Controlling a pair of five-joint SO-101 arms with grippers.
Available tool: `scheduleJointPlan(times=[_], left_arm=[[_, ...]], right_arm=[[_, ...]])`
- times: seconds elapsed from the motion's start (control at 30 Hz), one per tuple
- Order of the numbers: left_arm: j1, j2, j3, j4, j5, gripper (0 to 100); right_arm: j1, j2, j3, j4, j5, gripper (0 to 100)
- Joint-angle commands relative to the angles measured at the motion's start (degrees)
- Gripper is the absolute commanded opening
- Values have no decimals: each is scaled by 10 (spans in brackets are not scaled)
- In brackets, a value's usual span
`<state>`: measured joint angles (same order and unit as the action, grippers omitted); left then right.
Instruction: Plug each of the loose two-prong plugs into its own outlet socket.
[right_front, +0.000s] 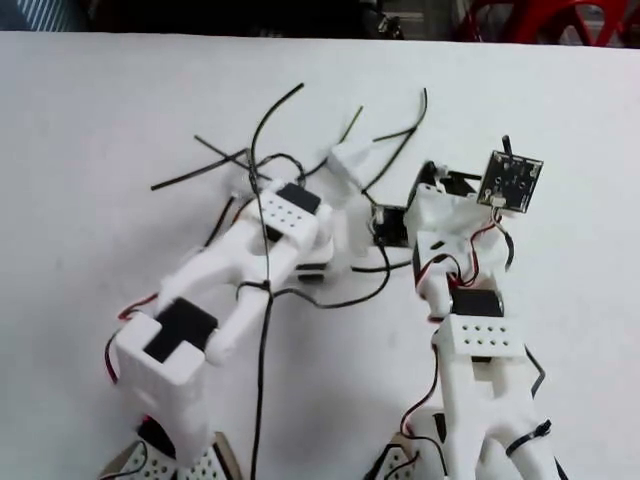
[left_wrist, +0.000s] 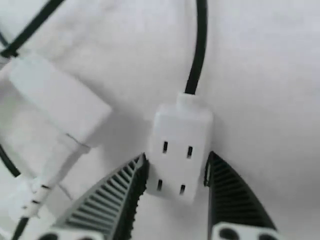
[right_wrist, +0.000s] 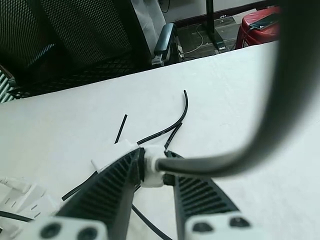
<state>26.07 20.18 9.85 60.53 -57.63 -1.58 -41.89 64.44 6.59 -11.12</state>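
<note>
Left hand (left_wrist: 176, 160) clamps the socket (left_wrist: 180, 131); right hand (right_wrist: 154, 156) pinches a plug (right_wrist: 151, 176).

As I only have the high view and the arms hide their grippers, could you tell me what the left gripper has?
Observer: The left gripper straddles the socket, a finger against each side.
Operator: Are its slots free?
Observer: Yes, both slot pairs show empty.
Operator: And the right gripper?
Observer: The right gripper is shut on a white plug; its prongs are hidden.
</note>
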Motion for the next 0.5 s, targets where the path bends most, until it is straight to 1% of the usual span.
scheduleJointPlan(times=[0.0,0.17,0.33,0.4,0.47], left_arm=[[21,-7,-18,48,72,199],[19,-4,-39,48,221,250],[14,-2,-54,49,416,241],[14,-1,-53,48,460,242],[13,-1,-52,44,478,242]], right_arm=[[2,-2,-6,-11,5,19],[3,-2,-6,-11,5,19],[4,-2,-6,-11,5,19],[4,-2,-6,-11,5,19],[5,-2,-6,-11,5,19]])
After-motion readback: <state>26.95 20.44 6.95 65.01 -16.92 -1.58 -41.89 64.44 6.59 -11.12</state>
